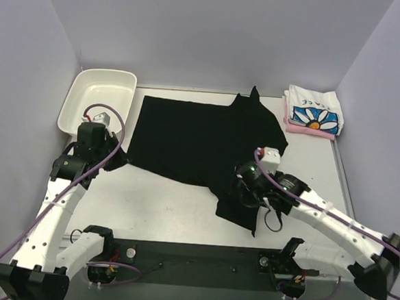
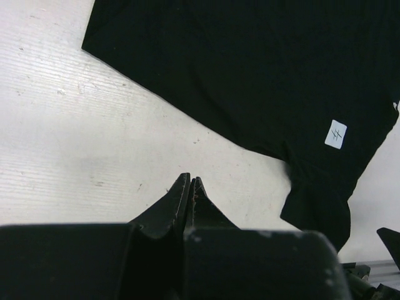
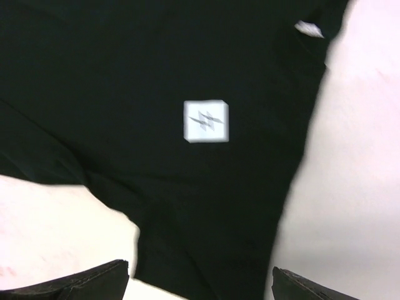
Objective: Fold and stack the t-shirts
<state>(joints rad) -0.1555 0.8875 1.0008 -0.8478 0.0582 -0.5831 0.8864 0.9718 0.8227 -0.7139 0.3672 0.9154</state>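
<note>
Table [image 1: 175, 213] was walled on the left, back and right. Bare surface was seen in front of the shirt and at the left near the arm.
One black t-shirt [image 1: 187, 135] was laid spread across mid-table, with its near right part bunched under the right arm.
Left arm was bent up along the left side. Left gripper [image 2: 189, 186] was seen with jaws closed on nothing, tips over bare table near the shirt's hem.
Right arm was reached in from the near right corner. Right gripper [image 3: 200, 272] was held above the black cloth, jaws wide apart, nothing between them.
One white tray [image 1: 97, 98] was set in the back left corner.
Two folded shirts were stacked back right, daisy-print shirt [image 1: 314, 111] on pink shirt [image 1: 310, 131].
One white tag [image 3: 206, 121] was seen on the black cloth.
</note>
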